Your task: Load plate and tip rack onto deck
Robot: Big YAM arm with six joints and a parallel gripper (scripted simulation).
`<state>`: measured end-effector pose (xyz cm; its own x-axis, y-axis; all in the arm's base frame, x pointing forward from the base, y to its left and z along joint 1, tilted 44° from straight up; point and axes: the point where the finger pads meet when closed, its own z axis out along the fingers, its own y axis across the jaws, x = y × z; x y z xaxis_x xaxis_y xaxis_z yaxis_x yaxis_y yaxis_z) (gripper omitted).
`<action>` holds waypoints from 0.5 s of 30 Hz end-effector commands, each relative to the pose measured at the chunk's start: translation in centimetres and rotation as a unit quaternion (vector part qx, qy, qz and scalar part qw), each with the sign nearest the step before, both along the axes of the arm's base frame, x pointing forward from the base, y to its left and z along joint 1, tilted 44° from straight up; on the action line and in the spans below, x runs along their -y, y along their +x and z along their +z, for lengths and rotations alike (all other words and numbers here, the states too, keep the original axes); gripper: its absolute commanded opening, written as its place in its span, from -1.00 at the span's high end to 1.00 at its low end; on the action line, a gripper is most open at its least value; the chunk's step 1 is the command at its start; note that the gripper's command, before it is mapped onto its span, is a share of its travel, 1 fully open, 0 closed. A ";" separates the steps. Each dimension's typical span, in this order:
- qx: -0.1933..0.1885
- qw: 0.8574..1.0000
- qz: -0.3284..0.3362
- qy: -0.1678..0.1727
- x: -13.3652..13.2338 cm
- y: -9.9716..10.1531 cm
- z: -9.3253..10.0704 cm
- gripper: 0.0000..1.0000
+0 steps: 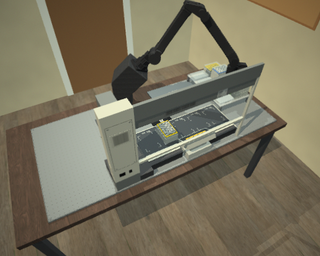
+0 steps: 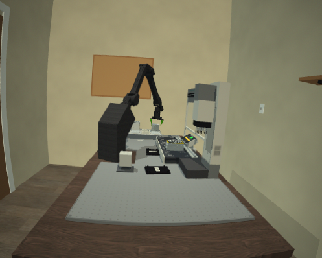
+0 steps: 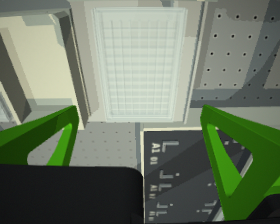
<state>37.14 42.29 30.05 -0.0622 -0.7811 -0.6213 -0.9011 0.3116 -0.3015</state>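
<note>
My gripper [image 3: 139, 112] [image 2: 157, 122] is open and empty. It hangs over the shelf end of the deck. In the wrist view a clear-lidded plate [image 3: 138, 60] with a fine grid lies just beyond the fingertips, lid on. A cream open-topped box [image 3: 38, 65] stands to its left. The dark deck [image 3: 191, 165] [image 1: 208, 116] with an engraved A1 lies under the right finger. An uncovered tip rack [image 1: 167, 128] [image 2: 174, 142] with a yellow rim and pale rings sits on the deck. In the top view the gantry beam hides the gripper.
The shelf holds a yellow rack [image 1: 212, 66], a blue rack [image 1: 219, 69] and pale plates [image 1: 197, 76]. The gantry beam [image 1: 195, 93] and cream tower [image 1: 118, 141] stand over the deck. A white block [image 2: 126, 158] and a black nest [image 2: 157, 169] sit on the grey mat.
</note>
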 end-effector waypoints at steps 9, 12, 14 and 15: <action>0.011 1.000 0.000 0.018 -1.6 0.7 0.5 -1.00; 0.010 1.000 -0.001 0.016 -2.1 1.2 -0.2 -1.00; 0.011 1.000 0.000 0.018 -2.3 1.4 -0.1 -1.00; 0.012 1.000 0.000 0.019 -2.5 1.5 -0.1 -1.00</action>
<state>38.14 43.48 28.13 -0.0647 -0.7834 -0.6182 -0.9019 0.3110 -0.2997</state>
